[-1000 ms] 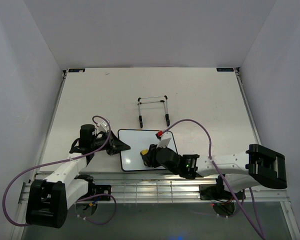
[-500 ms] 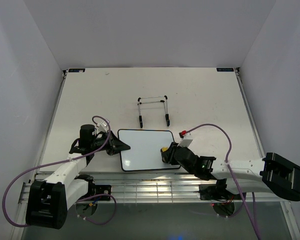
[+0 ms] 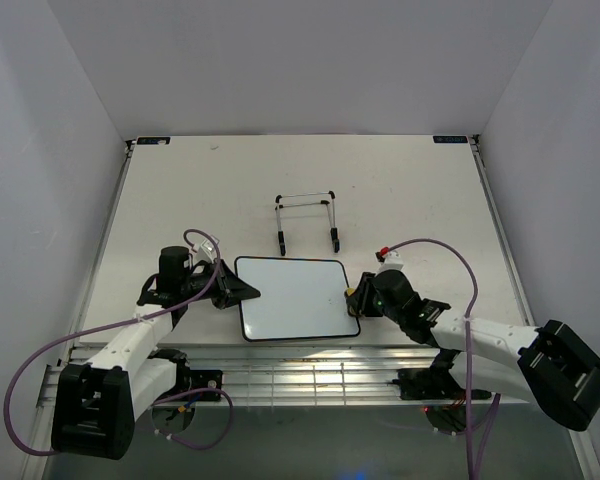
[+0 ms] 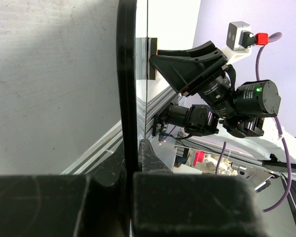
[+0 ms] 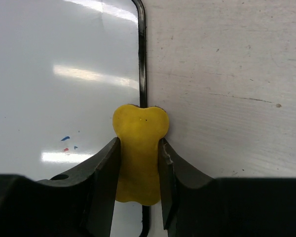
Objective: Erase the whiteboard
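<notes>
The whiteboard [image 3: 295,298] is tilted, its left edge held up, near the table's front edge, its face white and blank in the top view. My left gripper [image 3: 242,291] is shut on the board's left frame edge; the left wrist view shows that black frame [image 4: 126,74] edge-on between the jaws [image 4: 130,148]. My right gripper [image 3: 356,294] is shut on the yellow peanut-shaped eraser [image 3: 350,292]. In the right wrist view the eraser [image 5: 139,123] sits over the board's right frame between the fingers of the right gripper [image 5: 139,144]. A few tiny blue and red specks [image 5: 66,140] show on the whiteboard [image 5: 64,74].
A silver wire easel stand [image 3: 306,220] is behind the board, a short way off. The slotted metal rail [image 3: 300,380] runs along the near table edge under both arms. A purple cable [image 3: 430,250] arcs over the right arm.
My right gripper has carried the eraser rightward across the board, from its lower middle to the right frame edge. The left gripper and the board have stayed put.
</notes>
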